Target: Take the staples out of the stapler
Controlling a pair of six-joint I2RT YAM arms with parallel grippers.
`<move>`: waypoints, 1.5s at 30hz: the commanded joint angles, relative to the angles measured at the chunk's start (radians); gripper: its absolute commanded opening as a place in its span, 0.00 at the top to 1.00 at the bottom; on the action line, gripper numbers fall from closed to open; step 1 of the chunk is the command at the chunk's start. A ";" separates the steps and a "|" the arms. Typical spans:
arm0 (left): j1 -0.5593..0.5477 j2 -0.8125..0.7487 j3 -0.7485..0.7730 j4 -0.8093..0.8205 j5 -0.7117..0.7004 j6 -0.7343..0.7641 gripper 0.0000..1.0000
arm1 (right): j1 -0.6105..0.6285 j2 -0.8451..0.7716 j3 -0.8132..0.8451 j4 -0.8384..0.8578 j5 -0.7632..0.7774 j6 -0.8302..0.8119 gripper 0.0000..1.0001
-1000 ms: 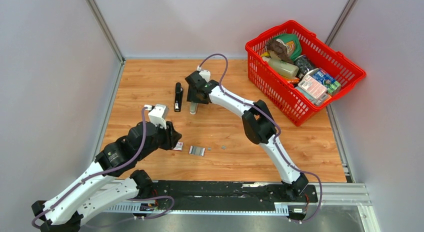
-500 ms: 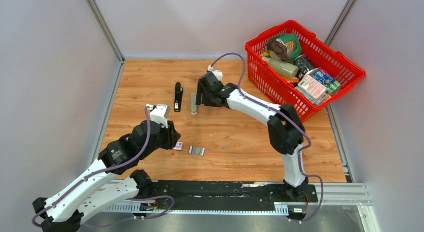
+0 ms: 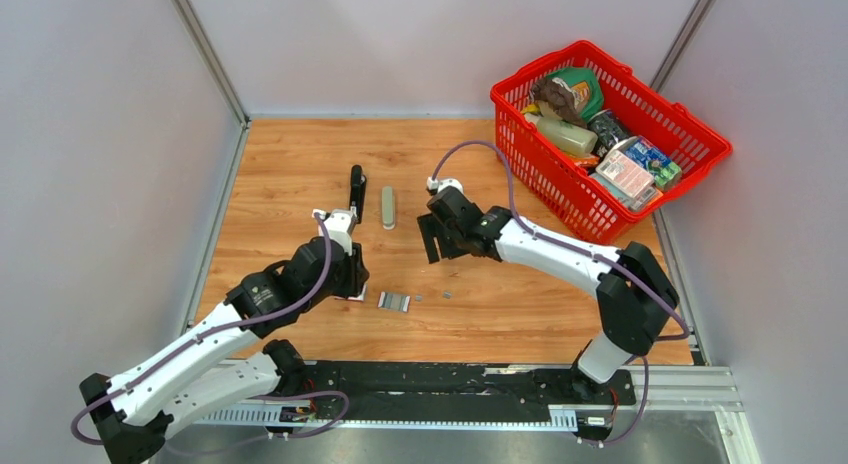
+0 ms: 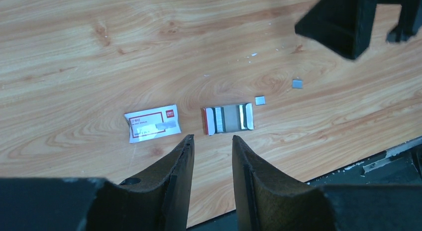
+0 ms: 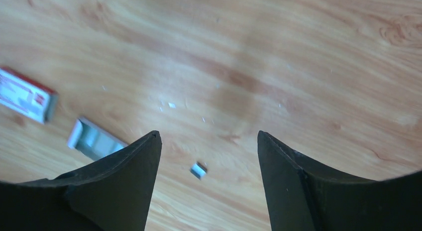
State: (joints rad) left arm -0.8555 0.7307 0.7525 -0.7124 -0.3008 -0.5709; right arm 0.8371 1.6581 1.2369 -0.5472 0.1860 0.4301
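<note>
Up top, the stapler [image 3: 356,187] lies toward the back of the tabletop [image 3: 290,169], just beside a grey bar [image 3: 388,207], the two parallel. Left cam: left claw [image 4: 212,139] parted by a narrow gap, empty, hovering near the staples [image 4: 218,119]. Right cam: right claw [image 5: 209,136] spread wide, empty, with a loose staple bit [image 5: 198,170] under it.

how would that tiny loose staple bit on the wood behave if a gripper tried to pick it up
The staple bit lies flat and thin on the smooth table, so the broad-tipped right gripper would probably struggle to get under it. It looks light, so a nudge would likely make it skid rather than roll.
</note>
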 commanded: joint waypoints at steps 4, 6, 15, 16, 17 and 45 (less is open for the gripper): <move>-0.002 0.045 0.001 0.091 0.012 0.000 0.58 | 0.072 -0.164 -0.166 0.055 0.021 -0.227 0.24; -0.002 0.055 -0.011 0.123 0.028 -0.004 0.59 | 0.089 -0.162 -0.189 0.062 0.020 -0.260 0.25; -0.002 0.079 -0.036 0.166 0.094 -0.009 0.59 | 0.230 -0.095 -0.258 0.170 -0.030 -0.471 0.28; -0.002 0.081 -0.036 0.165 0.094 -0.010 0.59 | 0.235 -0.086 -0.258 0.173 -0.039 -0.479 0.28; -0.002 0.076 -0.041 0.162 0.094 -0.012 0.59 | 0.235 -0.080 -0.260 0.171 -0.048 -0.487 0.27; -0.001 0.068 -0.074 0.163 0.081 -0.001 0.59 | 0.169 -0.032 -0.363 0.273 -0.125 -0.445 0.32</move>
State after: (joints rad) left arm -0.8555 0.7982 0.6758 -0.5797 -0.2188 -0.5735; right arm 1.0107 1.6348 0.8913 -0.3180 0.0914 -0.0349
